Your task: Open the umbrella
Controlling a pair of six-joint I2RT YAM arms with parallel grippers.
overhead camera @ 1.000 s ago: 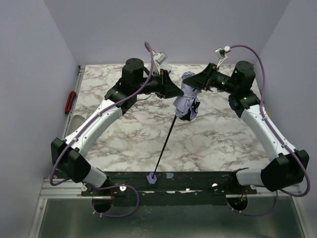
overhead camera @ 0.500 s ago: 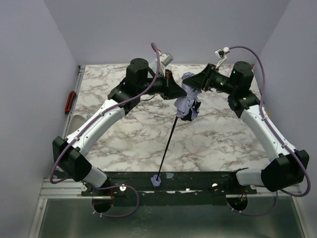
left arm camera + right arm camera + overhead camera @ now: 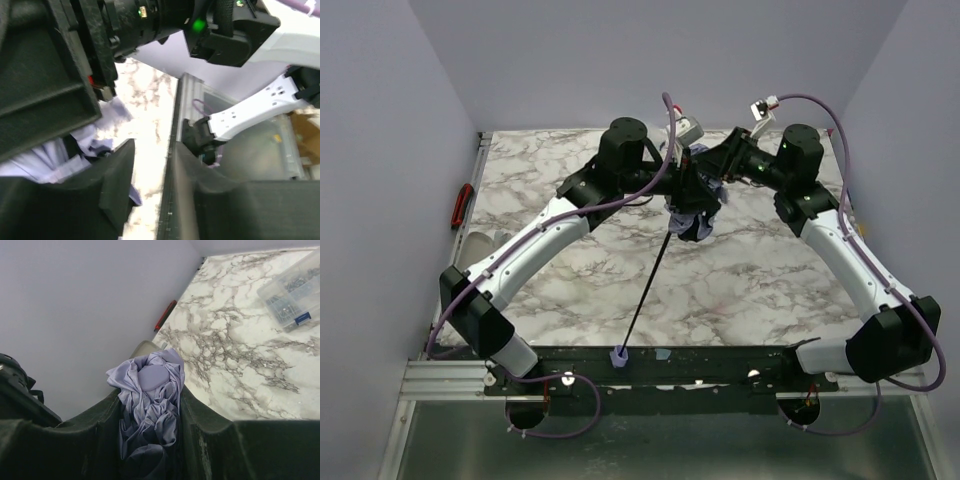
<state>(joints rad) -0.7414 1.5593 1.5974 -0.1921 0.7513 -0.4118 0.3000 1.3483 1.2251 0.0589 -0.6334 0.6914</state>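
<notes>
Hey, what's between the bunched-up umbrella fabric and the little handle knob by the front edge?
The umbrella's thin black shaft spans it, slanting from the fabric bundle to the handle knob over bare marble table, as the top external view shows.

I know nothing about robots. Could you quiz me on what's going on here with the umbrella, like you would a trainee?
1. True or false: the umbrella is fully open.
2. What does the right tool grip? A the handle; B the bunched fabric; C nothing.
3. Fill in: the handle sits by the table's ____ edge (near or far).
Key: 1 false, it is bunched shut. 2 B. 3 near.
</notes>
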